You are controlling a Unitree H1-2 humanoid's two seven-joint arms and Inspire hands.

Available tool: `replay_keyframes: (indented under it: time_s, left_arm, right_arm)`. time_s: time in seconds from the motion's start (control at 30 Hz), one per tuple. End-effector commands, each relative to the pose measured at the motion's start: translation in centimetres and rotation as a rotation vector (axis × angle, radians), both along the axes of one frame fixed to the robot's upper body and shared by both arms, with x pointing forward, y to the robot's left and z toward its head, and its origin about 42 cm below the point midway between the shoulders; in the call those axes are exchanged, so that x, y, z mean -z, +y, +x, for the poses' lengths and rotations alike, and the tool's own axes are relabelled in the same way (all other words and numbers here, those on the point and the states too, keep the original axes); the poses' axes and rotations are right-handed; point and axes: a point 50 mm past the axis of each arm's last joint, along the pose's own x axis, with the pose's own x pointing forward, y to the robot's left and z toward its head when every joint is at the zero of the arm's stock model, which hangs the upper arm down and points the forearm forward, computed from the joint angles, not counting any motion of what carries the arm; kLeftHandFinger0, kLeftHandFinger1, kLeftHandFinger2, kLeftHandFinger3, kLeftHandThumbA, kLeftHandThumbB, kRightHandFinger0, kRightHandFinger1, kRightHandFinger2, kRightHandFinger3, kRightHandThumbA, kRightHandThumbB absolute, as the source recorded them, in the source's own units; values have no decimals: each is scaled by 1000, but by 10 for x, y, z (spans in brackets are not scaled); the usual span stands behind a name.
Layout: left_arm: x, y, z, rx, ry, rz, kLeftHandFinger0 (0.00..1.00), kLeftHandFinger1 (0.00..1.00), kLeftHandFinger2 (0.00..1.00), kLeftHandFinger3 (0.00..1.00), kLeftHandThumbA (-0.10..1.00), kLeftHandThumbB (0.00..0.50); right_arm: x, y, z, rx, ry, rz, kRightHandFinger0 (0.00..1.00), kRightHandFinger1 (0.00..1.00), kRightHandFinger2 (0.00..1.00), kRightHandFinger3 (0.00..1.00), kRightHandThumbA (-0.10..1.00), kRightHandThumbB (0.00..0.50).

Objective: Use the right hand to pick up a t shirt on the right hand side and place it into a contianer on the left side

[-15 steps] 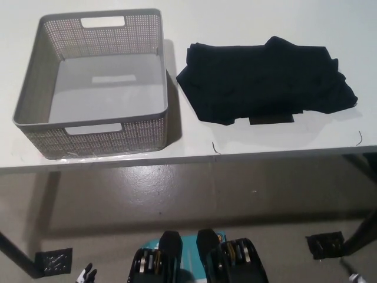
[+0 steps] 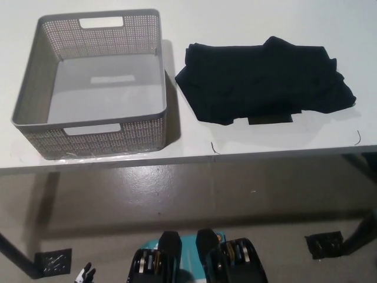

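A dark, loosely folded t-shirt (image 2: 265,79) lies on the right part of the white table (image 2: 265,144). An empty grey perforated basket (image 2: 35,82) with cut-out handles stands on the left part, a small gap away from the shirt. Only a tip of my white left hand (image 2: 86,273) shows at the bottom edge, far below the table's front edge. My black right hand is out of the picture. Nothing touches the shirt or the basket.
The table's front edge runs across the middle of the picture, with grey floor below it. Black table feet (image 2: 53,259) (image 2: 325,244) stand on the floor at lower left and lower right. A short dark thread (image 2: 215,147) lies by the front edge.
The whole picture has shifted very slightly, so the camera moved. The shirt and basket lie as before. A pale speck at the bottom right edge is gone from view.
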Motion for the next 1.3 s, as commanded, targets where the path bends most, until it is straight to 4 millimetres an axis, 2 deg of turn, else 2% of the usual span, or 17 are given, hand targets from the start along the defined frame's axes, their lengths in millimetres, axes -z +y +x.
replay_keyframes:
  time_s: [0.0,0.1,0.13,0.17,0.2,0.3,0.37,0.4,0.43,0.57,0.6,0.67,0.8,0.9,1.0,1.27]
  left_arm:
    - [-6,7,1,0,-55,16,1000,1000,1000,1000,1000,194]
    - [-6,5,0,4,-56,11,1000,1000,1000,1000,1000,206]
    - [-7,7,0,3,-60,19,1000,1000,1000,1000,1000,175]
    - [-7,8,1,3,-61,22,1000,1000,1000,1000,1000,175]
    - [-8,8,1,5,-61,21,1000,1000,1000,1000,1000,182]
    - [-8,8,0,10,-59,22,1000,1000,1000,1000,1000,196]
    - [-8,7,1,9,-62,22,1000,1000,1000,1000,1000,201]
    - [-7,7,1,7,-59,22,1000,1000,1000,1000,1000,185]
    - [-7,7,1,7,-58,23,1000,1000,1000,1000,1000,185]
    - [-6,10,-1,13,-53,32,1000,1000,1000,1000,1000,200]
    - [-6,10,0,13,-54,32,1000,1000,1000,1000,1000,200]
    - [-7,10,0,19,-56,32,1000,1000,1000,1000,1000,189]
    - [-8,11,0,24,-58,34,1000,1000,1000,1000,1000,185]
    - [-8,11,0,24,-57,37,1000,1000,1000,1000,1000,169]
    - [-8,11,-1,23,-55,32,1000,1000,1000,1000,1000,181]
    - [-8,10,2,31,-57,27,1000,1000,1000,1000,1000,199]
  right_arm:
    - [-36,3,25,-9,6,-123,1000,1000,1000,1000,877,400]
    - [-48,10,38,-16,-3,-159,1000,1000,1000,1000,903,398]
    - [-58,20,51,-39,-1,-191,1000,1000,1000,1000,843,401]
    - [-66,26,60,-43,2,-226,1000,1000,1000,1000,824,409]
    - [-73,31,66,-51,9,-241,1000,1000,1000,1000,746,414]
    - [-85,44,82,-65,4,-277,1000,1000,1000,1000,693,430]
    - [-92,51,93,-66,-1,-311,1000,1000,1000,1000,697,428]
    - [-100,57,104,-68,2,-333,1000,1000,1000,1000,729,437]
    - [-100,58,105,-68,5,-335,1000,1000,1000,1000,734,437]
    - [-117,68,132,-45,37,-378,1000,1000,1000,1000,733,444]
    - [-117,68,132,-43,39,-379,1000,1000,1000,1000,733,444]
    - [-120,70,143,-32,44,-409,1000,1000,1000,1000,810,433]
    - [-127,75,158,-34,72,-447,1000,1000,1000,1000,880,450]
    - [-129,77,165,-37,82,-449,1000,1000,1000,1000,866,454]
    - [-130,79,170,-41,93,-449,1000,1000,1000,1000,863,455]
    - [-134,83,193,-25,128,-523,1000,1000,1000,1000,866,404]
